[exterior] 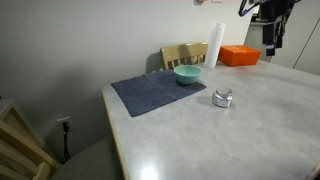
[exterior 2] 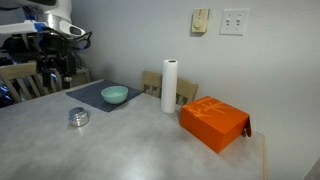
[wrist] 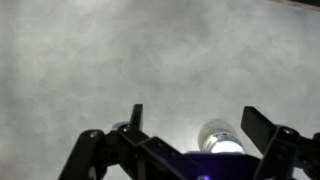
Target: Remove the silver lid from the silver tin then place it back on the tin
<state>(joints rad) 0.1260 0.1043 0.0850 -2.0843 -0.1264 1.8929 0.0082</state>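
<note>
The silver tin stands on the bare grey table with the silver lid on top of it, in front of the mat. Both exterior views show it; the lid covers the tin. My gripper hangs high above the table, far from the tin, and also shows in an exterior view. In the wrist view the gripper is open and empty. A shiny round thing, apparently the tin, shows far below, partly hidden by the gripper body.
A teal bowl sits on a dark grey mat. A white paper towel roll and an orange box stand toward one table end. Wooden chairs stand at the table edge.
</note>
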